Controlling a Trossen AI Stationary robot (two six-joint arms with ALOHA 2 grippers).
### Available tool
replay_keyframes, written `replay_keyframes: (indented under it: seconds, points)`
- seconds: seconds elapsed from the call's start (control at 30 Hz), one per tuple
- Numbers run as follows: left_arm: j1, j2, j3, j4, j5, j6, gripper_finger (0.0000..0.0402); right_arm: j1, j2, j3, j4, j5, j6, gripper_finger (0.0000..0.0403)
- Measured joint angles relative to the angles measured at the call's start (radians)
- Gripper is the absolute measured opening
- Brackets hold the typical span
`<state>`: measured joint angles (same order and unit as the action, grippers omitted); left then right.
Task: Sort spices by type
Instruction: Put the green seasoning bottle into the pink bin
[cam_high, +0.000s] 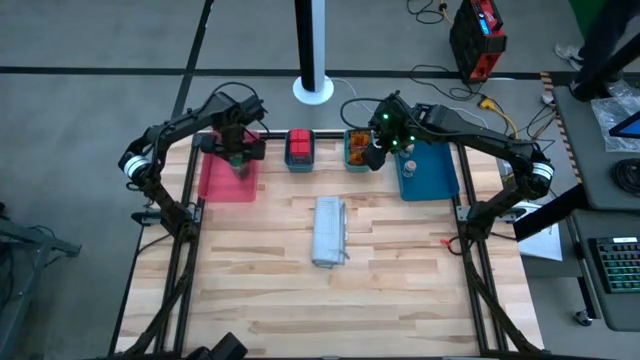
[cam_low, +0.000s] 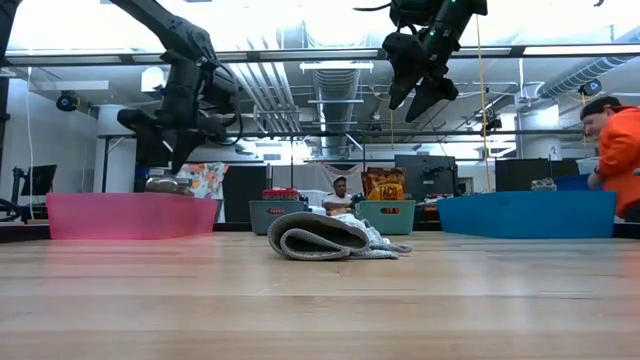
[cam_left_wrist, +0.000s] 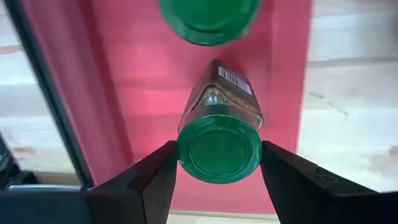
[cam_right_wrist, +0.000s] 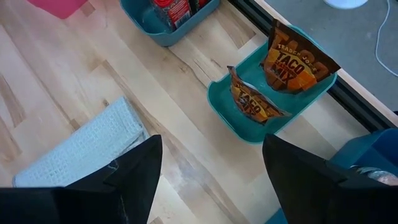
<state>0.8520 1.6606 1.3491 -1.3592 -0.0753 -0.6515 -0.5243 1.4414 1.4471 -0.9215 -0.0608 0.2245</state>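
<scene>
Four trays in a row along the far edge, a folded cloth nearer the middle.

From left to right: a wide tray holding jars, a small tray with boxes, a small tray with packets, another wide tray. The cloth lies before them on the table.

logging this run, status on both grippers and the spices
Left gripper over pink tray, fingers either side of a green-lidded jar. Right gripper open, empty, above the taco mix packets in their teal tray. Folded cloth mid-table, clear of both.
</scene>
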Motion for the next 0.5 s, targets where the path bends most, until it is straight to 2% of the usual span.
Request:
replay_keyframes:
  seconds: [0.33,0.5]
  points:
    - [0.001,-0.001,0.000,0.001,-0.008,-0.016,0.0249,0.000,0.000,0.000,0.006,0.000,0.000,0.0281]
    - [-0.002,-0.005,0.038,-0.054,0.003,0.034,0.0272,0.000,0.000,0.000,0.007,0.000,0.000,0.0278]
